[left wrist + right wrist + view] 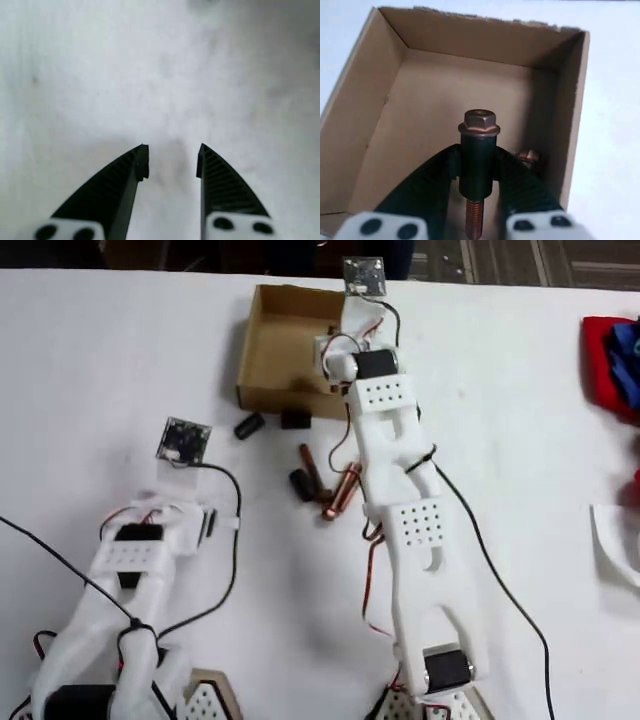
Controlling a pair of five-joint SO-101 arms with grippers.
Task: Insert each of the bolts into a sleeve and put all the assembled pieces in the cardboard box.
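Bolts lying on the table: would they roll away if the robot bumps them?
Probably: the loose bolts have round shanks on a flat table, so a nudge likely rolls them. Wide heads, as on the held bolt, would probably curve their path. They look metal, so stiff.

Right gripper (477, 159) clamped on black sleeve (476, 172), copper bolt (479, 121) through it — over cardboard box (470, 42), second bolt (528, 156) inside

White table (100, 360) (box (272, 398), bolts (342, 490), sleeves (249, 426))
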